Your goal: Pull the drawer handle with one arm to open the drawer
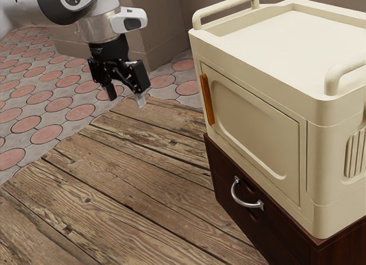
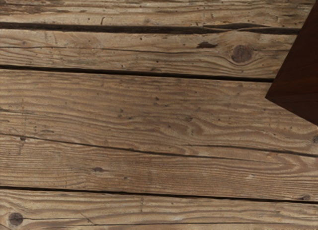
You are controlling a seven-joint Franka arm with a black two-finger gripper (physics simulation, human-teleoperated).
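The gripper [image 1: 126, 97] is hanging released above the wooden table [image 1: 120, 179], its fingers [image 1: 140, 101] standing apart; the silver drawer handle [image 1: 244, 204] is sitting well apart from it, lower and toward the exterior view's right, on the dark cabinet [image 1: 229, 199]

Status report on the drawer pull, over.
Black two-finger gripper open, empty. Curved silver metal handle untouched; dark-brown wooden drawer looks shut. Boxy cream cabinet sits above, possible snag.

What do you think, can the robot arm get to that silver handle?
Probably yes. The silver handle sticks out, and I see nothing between it and my open gripper.
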